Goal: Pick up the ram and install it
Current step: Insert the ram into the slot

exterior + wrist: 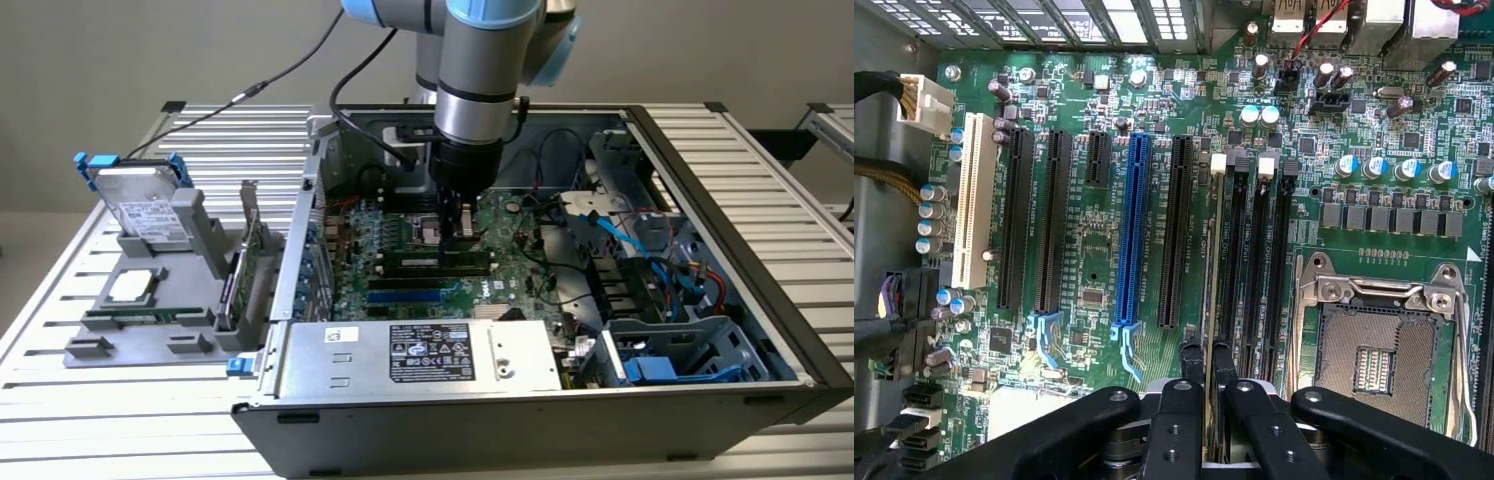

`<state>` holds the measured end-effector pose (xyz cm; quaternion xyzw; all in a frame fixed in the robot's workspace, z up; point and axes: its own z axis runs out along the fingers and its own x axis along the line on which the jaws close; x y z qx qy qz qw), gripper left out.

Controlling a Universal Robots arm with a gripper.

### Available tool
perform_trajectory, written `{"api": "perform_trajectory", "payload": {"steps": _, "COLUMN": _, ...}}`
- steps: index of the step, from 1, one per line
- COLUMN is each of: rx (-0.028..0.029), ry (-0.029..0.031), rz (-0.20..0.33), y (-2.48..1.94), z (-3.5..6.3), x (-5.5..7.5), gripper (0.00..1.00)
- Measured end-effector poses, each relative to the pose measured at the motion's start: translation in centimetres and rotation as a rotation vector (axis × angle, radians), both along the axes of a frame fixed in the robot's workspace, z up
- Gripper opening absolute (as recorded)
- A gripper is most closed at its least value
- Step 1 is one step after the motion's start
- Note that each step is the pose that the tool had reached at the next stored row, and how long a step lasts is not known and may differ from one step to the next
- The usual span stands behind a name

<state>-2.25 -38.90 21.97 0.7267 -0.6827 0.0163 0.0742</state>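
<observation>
My gripper (462, 236) reaches down into the open computer case (747, 200), over the motherboard (521, 260). In the wrist view its two fingers (1189, 365) are shut on the ram (1210, 260), which shows edge-on as a thin line running away from the fingers. The stick lies along the black memory slot (1234, 260) nearest the expansion slots. In the exterior view the ram (434, 262) is a long low strip under the gripper, level with the slots. Whether it is seated in the slot I cannot tell.
The open CPU socket (1374, 340) sits beside the memory slots. Black, blue (1134, 230) and white (976, 200) expansion slots lie on the other side. The power supply (427, 352) and cables (641, 240) crowd the case. A grey holder (154, 290) on the exterior view's left carries a drive and a card.
</observation>
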Motion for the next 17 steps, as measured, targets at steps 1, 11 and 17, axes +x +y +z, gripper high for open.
{"api": "perform_trajectory", "payload": {"steps": 1, "rx": 0.0000, "ry": 0.0000, "rz": 0.000, "y": 0.00, "z": 0.00, "x": 0.00, "gripper": 0.14}}
{"api": "perform_trajectory", "payload": {"steps": 11, "rx": 0.0002, "ry": -0.0001, "rz": -0.008, "y": 0.00, "z": -0.09, "x": 0.00, "gripper": 0.14}}
{"api": "perform_trajectory", "payload": {"steps": 17, "rx": 0.0003, "ry": -0.0002, "rz": -0.016, "y": 0.01, "z": -0.13, "x": 0.00, "gripper": 0.14}}
